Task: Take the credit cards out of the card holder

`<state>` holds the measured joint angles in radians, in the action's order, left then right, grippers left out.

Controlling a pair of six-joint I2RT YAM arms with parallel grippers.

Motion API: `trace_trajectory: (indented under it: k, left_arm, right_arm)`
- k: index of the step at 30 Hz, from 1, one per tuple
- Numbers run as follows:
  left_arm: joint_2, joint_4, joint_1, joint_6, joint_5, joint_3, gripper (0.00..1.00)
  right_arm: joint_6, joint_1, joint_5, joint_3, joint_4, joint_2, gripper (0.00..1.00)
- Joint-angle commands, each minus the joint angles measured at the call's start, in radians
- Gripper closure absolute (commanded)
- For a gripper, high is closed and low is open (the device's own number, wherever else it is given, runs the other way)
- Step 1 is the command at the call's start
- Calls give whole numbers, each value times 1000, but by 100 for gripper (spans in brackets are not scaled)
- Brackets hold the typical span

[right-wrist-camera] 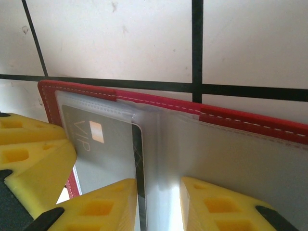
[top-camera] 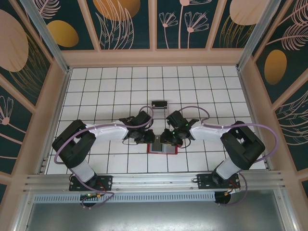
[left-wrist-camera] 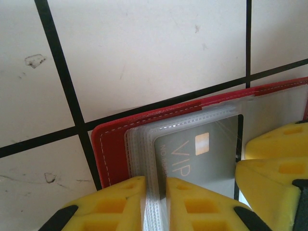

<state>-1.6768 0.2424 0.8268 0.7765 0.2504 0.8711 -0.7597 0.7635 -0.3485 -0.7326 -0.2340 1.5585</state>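
Our left fingers (left-wrist-camera: 115, 204) are pinched nearly closed on the clear sleeves of the red card holder (left-wrist-camera: 111, 154). Our right fingers (right-wrist-camera: 219, 207) stand a little apart, astride one sleeve and the edge of a grey VIP credit card (right-wrist-camera: 103, 144); we cannot tell if they grip. The holder lies open on the tiled surface (left-wrist-camera: 144, 57). We judge extraction is starting: next, pinch the card alone and slide it out.
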Motion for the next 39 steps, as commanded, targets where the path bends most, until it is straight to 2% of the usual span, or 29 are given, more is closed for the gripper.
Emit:
trace_trajectory:
  k: [1,28,33,39]
  left_arm:
    - [-16,14,5,2,-10,-3,80]
    - [-15,28,5,-8,-17,0,80]
    - [-6,32,6,-5,-17,4,80]
    - [6,56,5,-10,-25,26,79]
  right_arm:
    - [15,9,35,-24,-47,23,71]
    - [-2,16,129,-51,-143,-47,86]
    - [-17,11,111,-29,-93,-97,81]
    - [-39,-8,10,38,36,-132,75]
